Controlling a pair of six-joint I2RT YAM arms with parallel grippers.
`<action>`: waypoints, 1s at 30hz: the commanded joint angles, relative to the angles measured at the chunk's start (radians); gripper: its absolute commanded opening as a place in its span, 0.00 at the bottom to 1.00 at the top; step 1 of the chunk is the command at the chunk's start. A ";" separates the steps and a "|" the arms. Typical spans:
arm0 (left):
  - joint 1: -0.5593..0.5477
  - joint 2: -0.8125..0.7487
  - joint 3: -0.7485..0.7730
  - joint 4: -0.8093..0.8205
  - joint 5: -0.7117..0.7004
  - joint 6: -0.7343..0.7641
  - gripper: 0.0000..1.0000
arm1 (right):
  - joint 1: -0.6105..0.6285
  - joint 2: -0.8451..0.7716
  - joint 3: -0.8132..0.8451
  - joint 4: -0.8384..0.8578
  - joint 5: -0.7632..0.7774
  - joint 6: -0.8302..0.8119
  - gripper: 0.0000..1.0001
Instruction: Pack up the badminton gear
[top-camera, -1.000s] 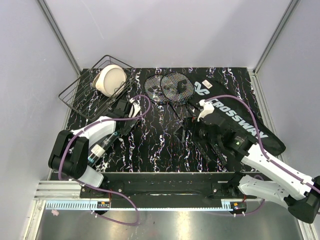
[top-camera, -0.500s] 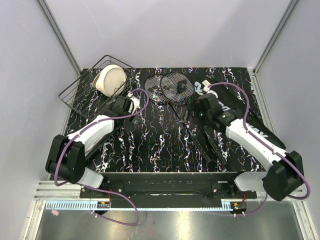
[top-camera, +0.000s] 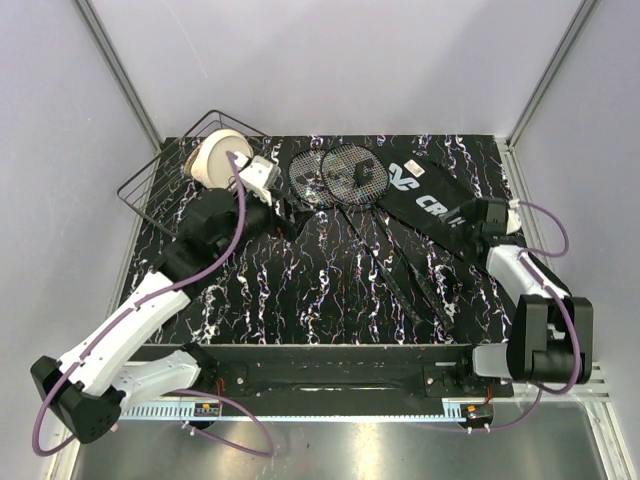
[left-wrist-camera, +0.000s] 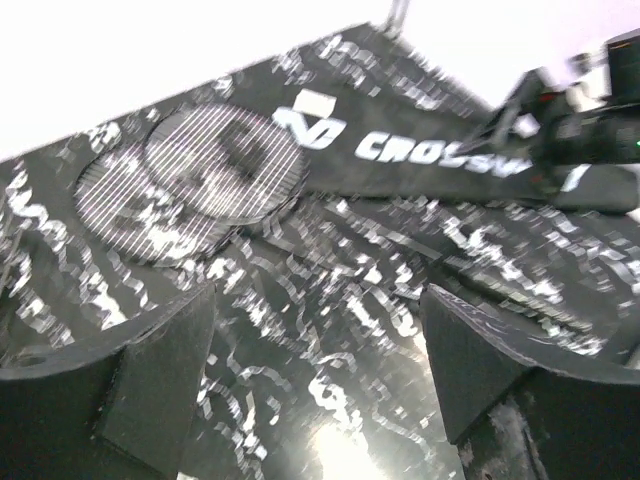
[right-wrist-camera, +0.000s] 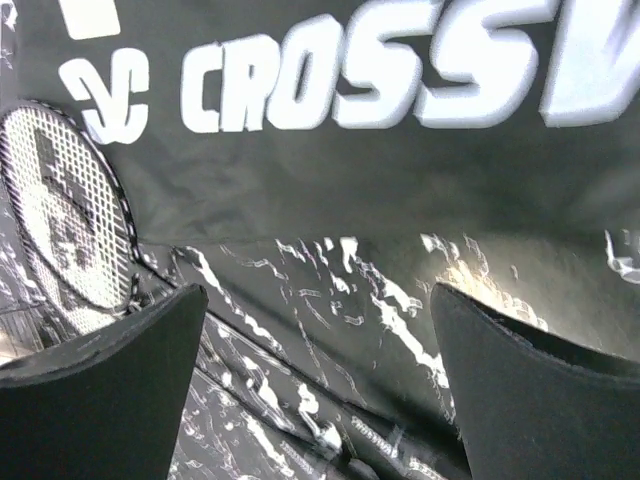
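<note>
Two black rackets lie side by side, their strung heads (top-camera: 340, 175) at the far middle and their shafts (top-camera: 400, 265) running toward the near right. The heads also show in the left wrist view (left-wrist-camera: 190, 180), and one shows in the right wrist view (right-wrist-camera: 65, 220). The black "CROSSWAY" bag (top-camera: 425, 195) lies at the far right and fills the top of the right wrist view (right-wrist-camera: 380, 130). My left gripper (top-camera: 287, 210) is open and empty, just left of the racket heads. My right gripper (top-camera: 462, 225) is open and empty, low over the bag's near edge. I see no shuttlecocks or shuttle tube.
A black wire basket (top-camera: 155, 190) with a cream round bowl-like object (top-camera: 218, 160) stands at the far left, close behind my left wrist. The right arm (left-wrist-camera: 590, 140) shows in the left wrist view. The table's right edge is beside the right arm.
My left arm has stretched out and swung its gripper from the table's left part toward the racket heads. My right arm has pulled back from the middle to the right edge, over the bag.
</note>
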 joint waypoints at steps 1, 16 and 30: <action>0.006 -0.011 -0.080 0.278 0.186 -0.104 0.84 | -0.021 0.106 0.262 0.119 -0.028 -0.376 1.00; -0.134 -0.069 -0.176 0.255 0.151 0.041 0.82 | -0.047 0.957 1.261 -0.455 -0.104 -0.974 0.94; -0.244 -0.022 -0.170 0.213 0.102 0.087 0.84 | -0.047 1.089 1.294 -0.461 -0.081 -1.195 0.91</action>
